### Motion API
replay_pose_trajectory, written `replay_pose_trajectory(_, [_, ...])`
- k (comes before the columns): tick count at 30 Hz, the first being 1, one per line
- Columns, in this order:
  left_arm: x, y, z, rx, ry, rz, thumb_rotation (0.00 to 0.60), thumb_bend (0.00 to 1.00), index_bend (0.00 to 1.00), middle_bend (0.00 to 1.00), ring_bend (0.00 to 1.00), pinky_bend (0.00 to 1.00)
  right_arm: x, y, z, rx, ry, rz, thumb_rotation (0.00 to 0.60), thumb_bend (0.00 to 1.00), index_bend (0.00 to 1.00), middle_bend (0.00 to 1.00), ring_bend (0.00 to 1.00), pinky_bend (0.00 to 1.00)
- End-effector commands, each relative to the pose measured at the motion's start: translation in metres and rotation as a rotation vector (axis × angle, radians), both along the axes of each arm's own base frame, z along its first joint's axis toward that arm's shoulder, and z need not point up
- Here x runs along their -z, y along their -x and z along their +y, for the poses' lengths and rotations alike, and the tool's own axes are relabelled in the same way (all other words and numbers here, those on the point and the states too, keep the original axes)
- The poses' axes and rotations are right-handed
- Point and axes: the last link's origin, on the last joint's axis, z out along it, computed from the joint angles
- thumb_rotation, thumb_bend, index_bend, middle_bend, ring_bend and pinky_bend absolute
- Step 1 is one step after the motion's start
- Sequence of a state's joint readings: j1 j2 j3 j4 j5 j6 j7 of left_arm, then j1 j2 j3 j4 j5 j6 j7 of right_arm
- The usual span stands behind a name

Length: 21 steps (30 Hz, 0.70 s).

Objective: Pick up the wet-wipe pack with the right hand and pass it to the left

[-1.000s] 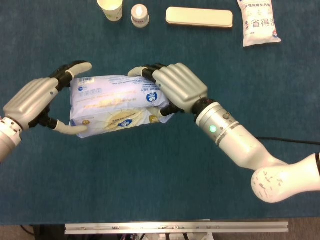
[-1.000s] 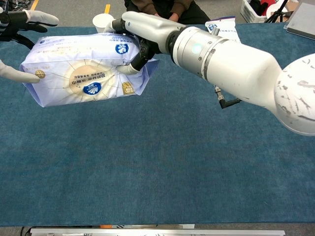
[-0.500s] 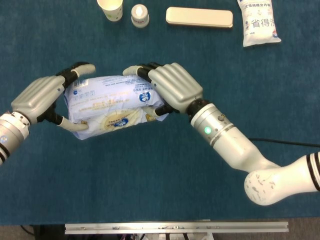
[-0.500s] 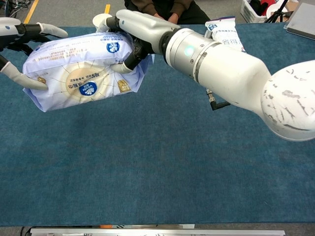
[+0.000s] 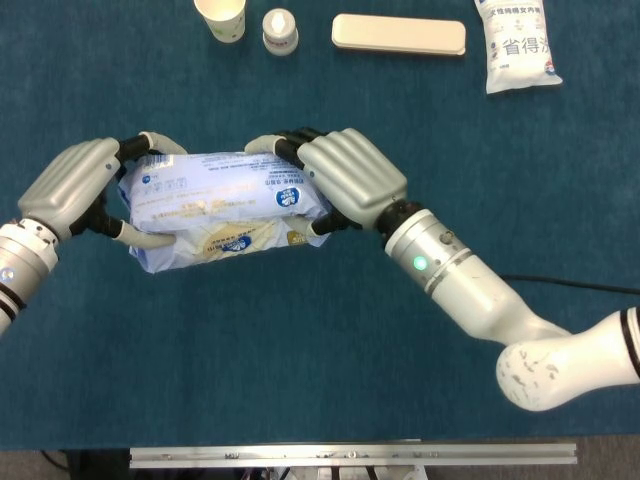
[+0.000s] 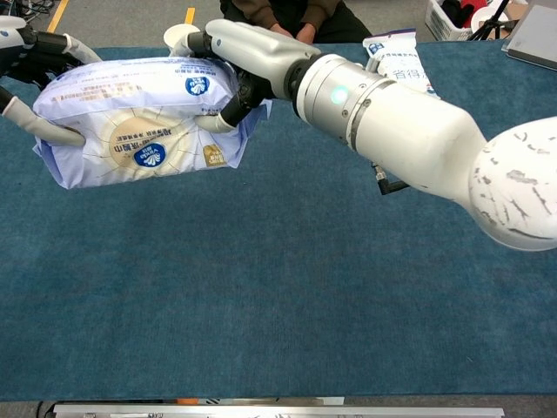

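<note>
The wet-wipe pack [image 5: 225, 208] [image 6: 139, 122] is a pale blue and white soft pack with a round blue logo, held in the air above the blue table [image 5: 300, 340]. My right hand [image 5: 345, 180] [image 6: 248, 57] grips its right end, fingers over the top and thumb on the near side. My left hand [image 5: 80, 185] [image 6: 30, 65] wraps the pack's left end, fingers on top and thumb pressed against its near side. Both hands hold the pack at once.
At the table's far edge stand a paper cup [image 5: 221, 18], a small white bottle [image 5: 280, 30], a long cream case [image 5: 398, 34] and a white packet with blue print [image 5: 517, 44]. A black cable [image 5: 580, 284] runs off to the right.
My left hand has closed in around the pack's left end, its fingers and thumb now wrapped on it. The pack shifted slightly left and flattened out; the right hand kept its grip.
</note>
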<state>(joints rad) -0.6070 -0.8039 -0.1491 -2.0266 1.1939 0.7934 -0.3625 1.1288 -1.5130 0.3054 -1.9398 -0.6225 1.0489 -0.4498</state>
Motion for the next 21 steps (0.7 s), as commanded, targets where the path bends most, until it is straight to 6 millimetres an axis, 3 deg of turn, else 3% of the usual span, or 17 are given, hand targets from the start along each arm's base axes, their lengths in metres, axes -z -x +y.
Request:
replay_pose_trajectory(1, [0.001, 0.000, 0.000, 0.001, 0.003, -0.003, 0.600, 0.19, 0.62, 0.60, 0.63, 0.86, -0.003, 0.003, 0.000, -0.007, -0.007, -0.002, 0.600, 0.49, 0.04, 0.19, 0.21, 0.38])
replay_pose_trajectory(7, [0.000, 0.005, -0.001, -0.005, 0.005, -0.015, 0.600, 0.19, 0.63, 0.61, 0.63, 0.86, -0.012, 0.008, 0.000, -0.018, -0.006, -0.011, 0.600, 0.26, 0.00, 0.01, 0.03, 0.20])
replay_pose_trajectory(13, [-0.003, 0.010, -0.002, -0.009, 0.002, -0.021, 0.600, 0.19, 0.63, 0.61, 0.63, 0.86, -0.024, 0.015, 0.000, -0.023, 0.010, -0.017, 0.600, 0.09, 0.00, 0.00, 0.00, 0.11])
replay_pose_trajectory(21, [-0.011, 0.016, -0.003, -0.005, -0.012, -0.031, 0.600, 0.19, 0.63, 0.61, 0.63, 0.86, -0.054, 0.047, 0.005, -0.019, 0.071, 0.027, 0.600, 0.07, 0.00, 0.00, 0.00, 0.10])
